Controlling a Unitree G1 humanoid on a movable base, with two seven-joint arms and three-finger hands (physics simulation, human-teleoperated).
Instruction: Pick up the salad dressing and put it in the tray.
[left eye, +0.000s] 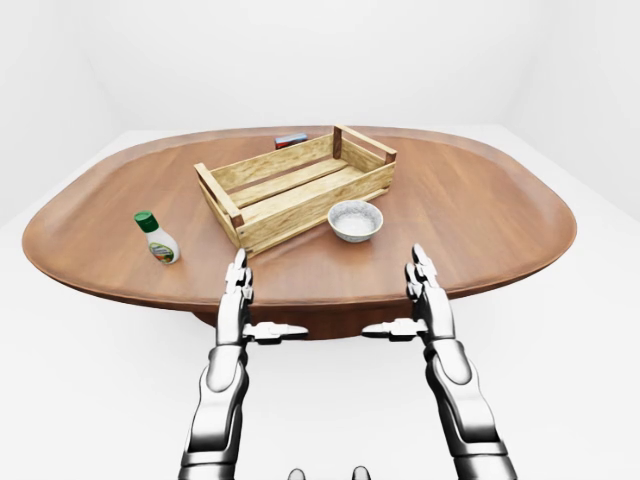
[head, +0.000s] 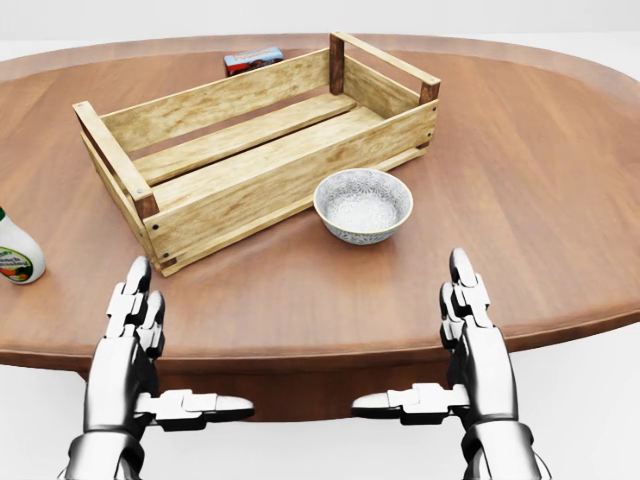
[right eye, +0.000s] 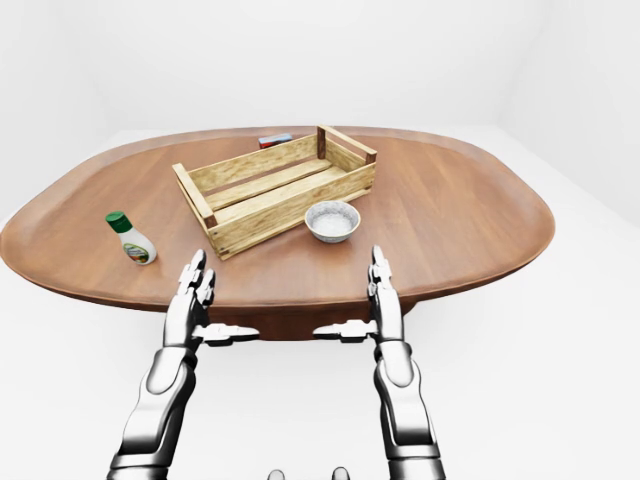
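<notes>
The salad dressing (left eye: 157, 238), a small white bottle with a green cap, stands upright on the left part of the oval wooden table (left eye: 470, 210). The tray (left eye: 294, 186) is a slatted wooden crate near the table's middle, with nothing in it. My left hand (left eye: 238, 288) hovers open at the table's near edge, to the right of and below the bottle, apart from it. My right hand (left eye: 422, 284) is open too, at the same edge further right. The head view shows only the bottle's right side (head: 17, 255) at its left border.
A grey-white bowl (left eye: 355, 220) sits in front of the crate's long near side, toward its right end. A small red and blue box (left eye: 291, 140) lies beyond the crate's far side. White floor surrounds the table.
</notes>
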